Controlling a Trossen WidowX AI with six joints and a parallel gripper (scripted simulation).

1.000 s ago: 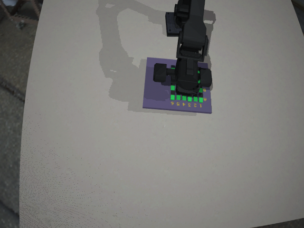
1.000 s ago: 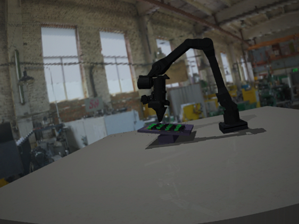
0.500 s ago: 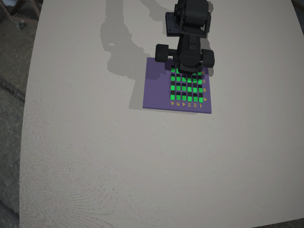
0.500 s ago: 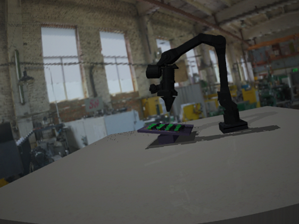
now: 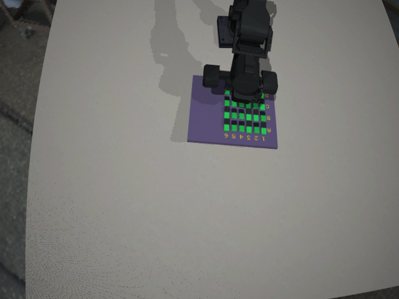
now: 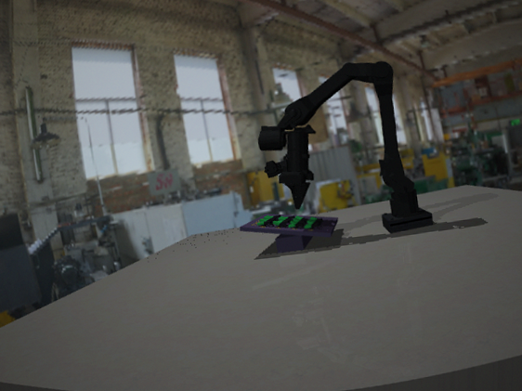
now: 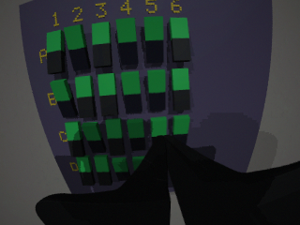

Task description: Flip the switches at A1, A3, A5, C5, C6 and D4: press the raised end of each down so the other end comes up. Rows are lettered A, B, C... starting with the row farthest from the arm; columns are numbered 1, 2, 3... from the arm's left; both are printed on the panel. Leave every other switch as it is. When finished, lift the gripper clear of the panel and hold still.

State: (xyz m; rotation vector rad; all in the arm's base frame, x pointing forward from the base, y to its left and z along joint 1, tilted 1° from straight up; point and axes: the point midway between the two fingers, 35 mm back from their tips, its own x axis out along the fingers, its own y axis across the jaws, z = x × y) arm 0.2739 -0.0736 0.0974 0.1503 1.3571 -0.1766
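Observation:
The purple panel carries green-and-black switches. My gripper is shut and empty. Its tips stand above the panel, over the near side of C5 and C6 in the wrist view. A1 and A3 show light green far halves; A5 shows a darker one, like A4. C5 and C6 look light green. D4 is shaded and partly behind a finger. D5 and D6 are hidden in the wrist view.
The panel is tilted on a block, its far edge higher. The arm's base stands on the table beyond the panel's near edge. The arm covers part of row D in the top view.

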